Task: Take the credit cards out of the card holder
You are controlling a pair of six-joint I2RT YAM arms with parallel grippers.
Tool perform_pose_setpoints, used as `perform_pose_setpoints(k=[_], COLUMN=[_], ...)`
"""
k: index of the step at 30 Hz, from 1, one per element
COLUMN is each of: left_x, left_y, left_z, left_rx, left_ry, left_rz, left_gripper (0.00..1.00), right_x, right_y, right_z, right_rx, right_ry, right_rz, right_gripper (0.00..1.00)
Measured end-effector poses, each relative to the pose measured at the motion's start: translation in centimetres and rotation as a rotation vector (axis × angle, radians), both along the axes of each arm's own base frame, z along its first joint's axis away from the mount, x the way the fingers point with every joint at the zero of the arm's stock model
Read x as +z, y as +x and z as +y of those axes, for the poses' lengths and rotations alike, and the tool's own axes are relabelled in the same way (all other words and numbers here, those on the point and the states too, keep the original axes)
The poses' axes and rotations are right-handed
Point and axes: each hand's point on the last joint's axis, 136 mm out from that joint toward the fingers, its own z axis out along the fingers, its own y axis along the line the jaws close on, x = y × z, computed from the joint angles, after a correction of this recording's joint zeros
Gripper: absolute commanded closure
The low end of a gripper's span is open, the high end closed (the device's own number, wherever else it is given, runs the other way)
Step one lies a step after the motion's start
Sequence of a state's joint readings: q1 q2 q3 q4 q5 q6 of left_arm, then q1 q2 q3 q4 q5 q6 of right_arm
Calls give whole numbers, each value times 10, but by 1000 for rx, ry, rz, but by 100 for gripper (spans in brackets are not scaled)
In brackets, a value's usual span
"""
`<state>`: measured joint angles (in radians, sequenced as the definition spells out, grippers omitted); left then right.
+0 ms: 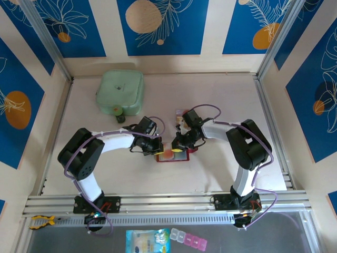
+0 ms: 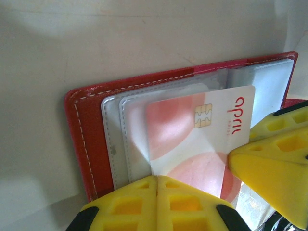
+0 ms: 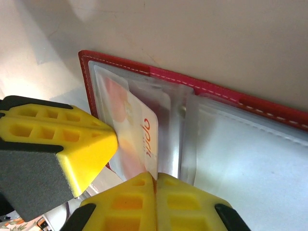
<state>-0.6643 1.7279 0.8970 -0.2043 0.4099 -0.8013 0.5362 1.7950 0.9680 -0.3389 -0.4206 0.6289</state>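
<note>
The red card holder (image 1: 172, 156) lies open on the table between both arms, with its clear inner pockets (image 2: 126, 139) facing up. A pale credit card with red spots and a chip (image 2: 192, 130) sticks partway out of a pocket. My right gripper (image 3: 155, 179) is closing on that card's (image 3: 139, 139) corner. My left gripper (image 2: 158, 179) is shut, its tips at the card's edge; I cannot tell whether it pinches anything. Each wrist view also shows the other arm's yellow fingers (image 2: 269, 163) (image 3: 72, 139) close by.
A mint-green case (image 1: 120, 93) lies at the back left of the table. Metal frame rails (image 1: 274, 126) run along the sides and the near edge. A packet (image 1: 147, 242) and a pill box (image 1: 188, 240) sit on the shelf below the arm bases.
</note>
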Motion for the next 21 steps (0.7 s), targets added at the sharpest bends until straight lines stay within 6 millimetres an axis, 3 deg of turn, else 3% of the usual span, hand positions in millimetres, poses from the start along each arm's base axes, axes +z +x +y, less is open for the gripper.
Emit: perform_pose_setpoints(k=[10,21], left_x=[0,0], left_y=[0,0], left_z=[0,0], left_rx=[0,0], left_ry=[2,2], left_rz=[2,2], left_gripper=[97,97], right_x=[9,6], right_y=[3,-4], right_z=[-18,-34], right_rx=[-16,-1], right_ry=[-17,-96], right_rz=[-29,-24], right_gripper=[95,96])
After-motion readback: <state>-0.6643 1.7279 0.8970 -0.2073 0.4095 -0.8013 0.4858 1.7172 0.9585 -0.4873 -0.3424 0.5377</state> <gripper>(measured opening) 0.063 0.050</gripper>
